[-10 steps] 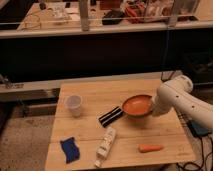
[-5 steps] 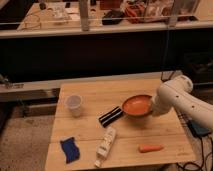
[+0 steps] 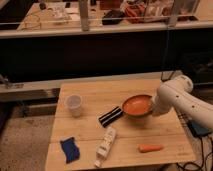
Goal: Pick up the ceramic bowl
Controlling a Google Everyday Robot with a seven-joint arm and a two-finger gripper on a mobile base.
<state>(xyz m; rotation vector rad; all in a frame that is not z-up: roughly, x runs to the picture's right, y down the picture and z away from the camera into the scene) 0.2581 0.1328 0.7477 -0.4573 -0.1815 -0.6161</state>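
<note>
The ceramic bowl (image 3: 136, 105) is shallow and round, orange inside with a darker rim. It sits right of centre on the wooden table (image 3: 90, 95). My gripper (image 3: 151, 108) is at the bowl's right rim, at the end of the white arm (image 3: 182, 100) that comes in from the right. The arm's wrist hides where the gripper meets the bowl.
A translucent plastic cup (image 3: 74, 105) stands at the left. A black striped bar (image 3: 110, 116) lies just left of the bowl. A white tube (image 3: 105, 144), a blue cloth (image 3: 69, 150) and an orange carrot-like piece (image 3: 150, 148) lie near the front edge.
</note>
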